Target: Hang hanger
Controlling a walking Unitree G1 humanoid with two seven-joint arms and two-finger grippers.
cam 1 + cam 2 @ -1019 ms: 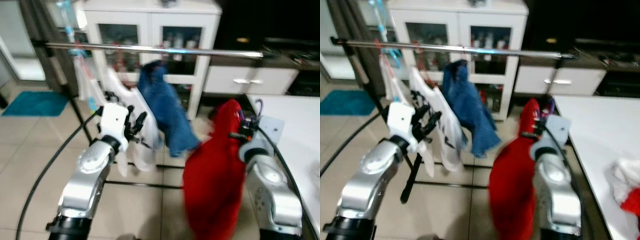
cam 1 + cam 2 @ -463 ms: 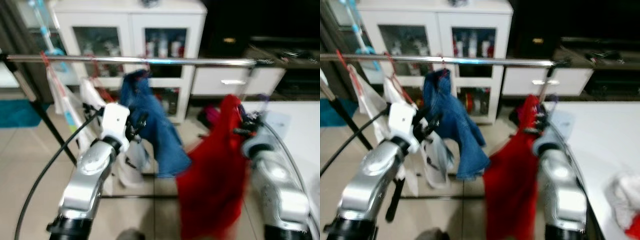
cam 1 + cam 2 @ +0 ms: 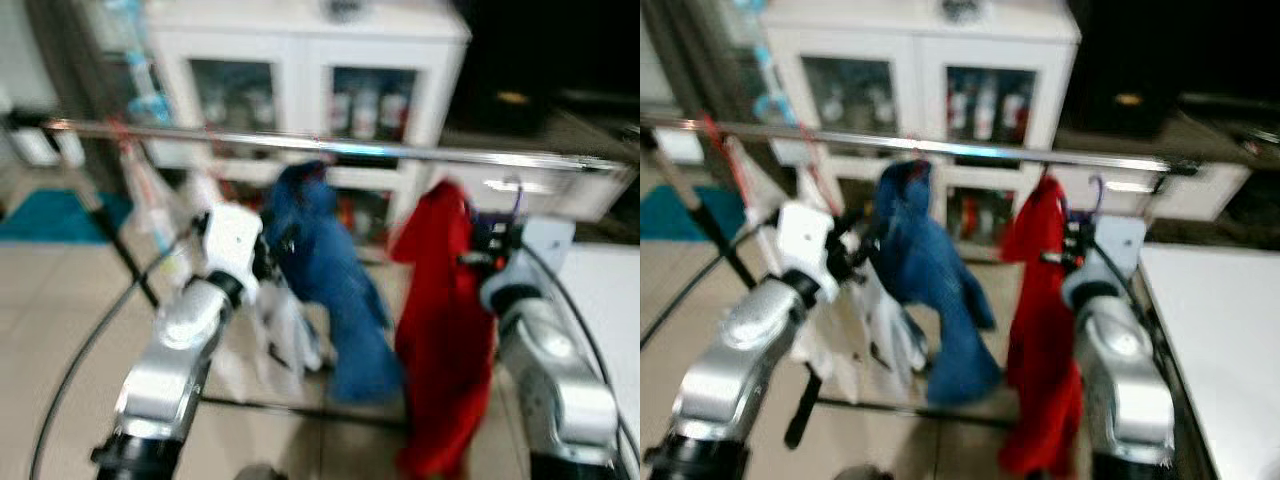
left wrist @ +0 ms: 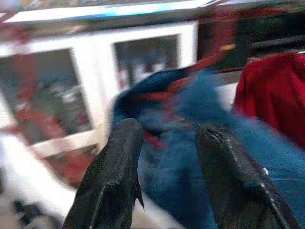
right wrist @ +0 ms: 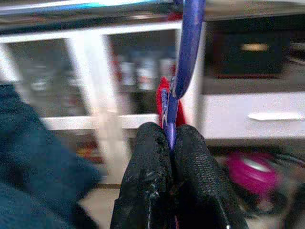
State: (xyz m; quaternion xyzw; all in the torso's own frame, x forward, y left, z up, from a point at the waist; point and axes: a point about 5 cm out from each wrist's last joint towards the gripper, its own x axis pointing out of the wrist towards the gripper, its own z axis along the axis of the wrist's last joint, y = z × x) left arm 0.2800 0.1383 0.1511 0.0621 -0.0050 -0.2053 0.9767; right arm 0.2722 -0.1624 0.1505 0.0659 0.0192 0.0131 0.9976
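Gripping the purple hanger between its pinched black fingers, the right gripper sits right of centre in the head views, just below the silver rail. From the hanger hangs a red garment, reaching down toward the tiled floor. At centre left, the left gripper is raised with fingers spread apart, holding nothing, in front of a blue garment on the rail. Behind stands a white cabinet.
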